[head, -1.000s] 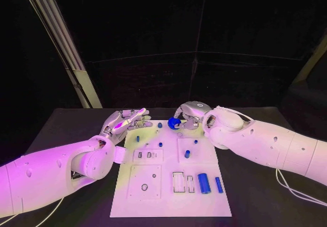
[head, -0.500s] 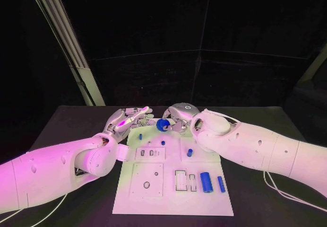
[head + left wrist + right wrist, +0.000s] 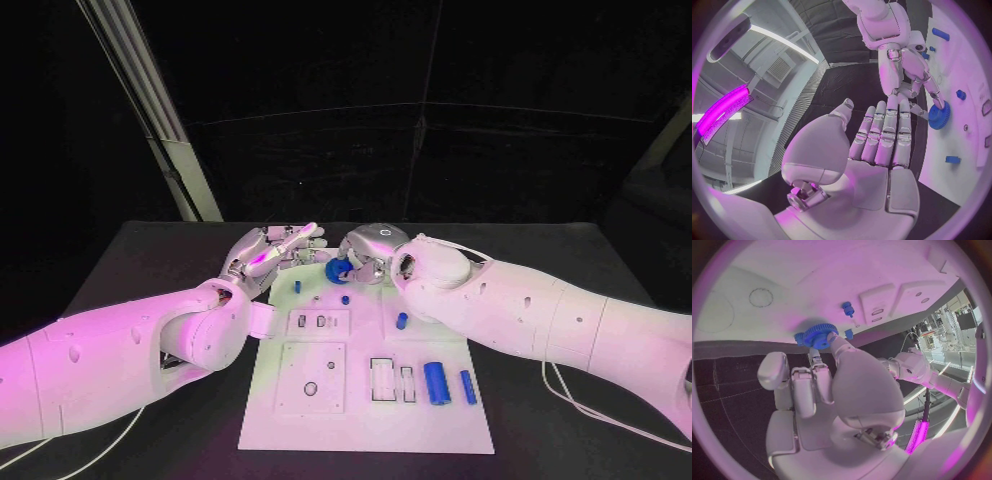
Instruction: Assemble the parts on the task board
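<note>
The white task board (image 3: 310, 425) lies in the middle of the black table. My right hand (image 3: 371, 247) hovers over the board's far end and pinches a blue toothed gear (image 3: 339, 270) at its fingertips. The gear (image 3: 820, 336) hangs just above the board (image 3: 817, 275), near a small blue peg (image 3: 847, 306). My left hand (image 3: 271, 248) sits beside the board's far left corner, fingers stretched out and holding nothing. From its wrist I see its flat palm (image 3: 879, 150), with the right hand (image 3: 911, 70) and gear (image 3: 939, 115) beyond it.
Small blue pegs stand on the board (image 3: 297, 287), (image 3: 345, 299), (image 3: 401, 321). Two blue cylinders (image 3: 436, 383), (image 3: 467, 387) lie near its right edge beside rectangular slots (image 3: 382, 379). Black table surrounds the board; a metal post (image 3: 159, 120) rises at the back left.
My right hand has carried the blue gear leftward across the board's far end, closer to the left hand. The left hand stays outstretched in the same place.
</note>
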Action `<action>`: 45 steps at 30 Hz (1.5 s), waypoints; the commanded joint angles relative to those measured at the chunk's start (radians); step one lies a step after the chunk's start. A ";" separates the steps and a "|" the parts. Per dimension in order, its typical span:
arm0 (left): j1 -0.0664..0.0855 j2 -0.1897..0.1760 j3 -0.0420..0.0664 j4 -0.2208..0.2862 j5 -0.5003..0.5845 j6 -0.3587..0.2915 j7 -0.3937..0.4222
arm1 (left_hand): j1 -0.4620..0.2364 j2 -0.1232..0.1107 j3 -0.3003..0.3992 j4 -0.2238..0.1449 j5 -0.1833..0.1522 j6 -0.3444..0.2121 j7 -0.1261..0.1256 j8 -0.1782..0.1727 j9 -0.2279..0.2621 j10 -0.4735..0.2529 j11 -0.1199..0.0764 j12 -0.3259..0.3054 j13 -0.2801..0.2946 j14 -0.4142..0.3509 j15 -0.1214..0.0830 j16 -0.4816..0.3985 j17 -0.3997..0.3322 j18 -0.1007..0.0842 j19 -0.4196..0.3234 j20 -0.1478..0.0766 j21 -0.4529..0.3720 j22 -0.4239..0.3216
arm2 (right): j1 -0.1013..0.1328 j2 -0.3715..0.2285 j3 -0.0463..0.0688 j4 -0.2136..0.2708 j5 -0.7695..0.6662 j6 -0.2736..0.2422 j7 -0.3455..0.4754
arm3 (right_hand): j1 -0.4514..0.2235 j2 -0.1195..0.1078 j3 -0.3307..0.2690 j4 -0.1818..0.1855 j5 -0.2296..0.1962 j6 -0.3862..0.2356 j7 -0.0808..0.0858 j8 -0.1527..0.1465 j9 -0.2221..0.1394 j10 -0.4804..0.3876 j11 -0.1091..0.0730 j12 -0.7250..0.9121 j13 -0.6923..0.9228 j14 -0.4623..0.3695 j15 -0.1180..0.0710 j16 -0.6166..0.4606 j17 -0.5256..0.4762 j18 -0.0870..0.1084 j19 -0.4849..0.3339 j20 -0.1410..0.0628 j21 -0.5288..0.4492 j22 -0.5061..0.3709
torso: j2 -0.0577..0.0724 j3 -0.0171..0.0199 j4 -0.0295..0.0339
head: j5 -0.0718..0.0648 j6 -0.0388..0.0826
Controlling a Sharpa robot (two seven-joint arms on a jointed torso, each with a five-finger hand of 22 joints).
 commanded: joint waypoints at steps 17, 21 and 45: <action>0.002 0.001 0.001 0.000 -0.001 0.016 0.006 | 0.002 0.004 -0.004 0.000 0.004 -0.007 0.004 -0.006 0.000 0.001 0.004 -0.007 -0.001 0.003 0.003 -0.004 0.002 0.015 0.008 0.002 -0.004 -0.002 | 0.001 0.013 -0.002 -0.017 -0.002 0.067 -0.006 | -0.218 -0.050 -0.149 0.144 -0.029 -0.076 0.010 -0.110 0.005 -0.035 0.041 -0.061 0.046 0.085 0.035 -0.002 0.180 -0.007 -0.011 0.031 -0.012 -0.023 | 0.000 0.0000 0.0017 | -0.009 0.002; 0.002 0.001 0.001 0.000 -0.001 0.016 0.005 | 0.002 0.004 -0.004 0.000 0.004 -0.007 0.004 -0.006 0.000 0.001 0.004 -0.007 -0.001 0.003 0.003 -0.004 0.002 0.015 0.008 0.002 -0.004 -0.002 | 0.001 0.013 -0.002 -0.017 0.000 0.064 -0.006 | -0.221 -0.046 -0.173 0.158 -0.032 -0.073 0.011 -0.114 0.006 -0.036 0.041 -0.062 0.045 0.085 0.036 -0.001 0.181 -0.007 -0.010 0.033 -0.012 -0.022 | 0.000 0.0002 0.0022 | -0.010 0.002; 0.002 -0.003 0.001 0.000 -0.001 0.013 0.004 | 0.002 0.004 -0.004 0.000 0.004 -0.007 0.004 -0.006 0.000 0.001 0.004 -0.007 -0.001 0.003 0.003 -0.004 0.002 0.015 0.008 0.002 -0.004 -0.002 | 0.000 -0.012 -0.002 -0.009 0.061 0.022 -0.005 | -0.213 0.005 -0.242 0.177 0.017 -0.069 0.012 -0.122 0.007 -0.031 0.042 -0.053 0.055 0.087 0.038 0.002 0.188 -0.009 -0.004 0.035 -0.008 -0.013 | 0.001 0.0003 0.0042 | -0.014 0.000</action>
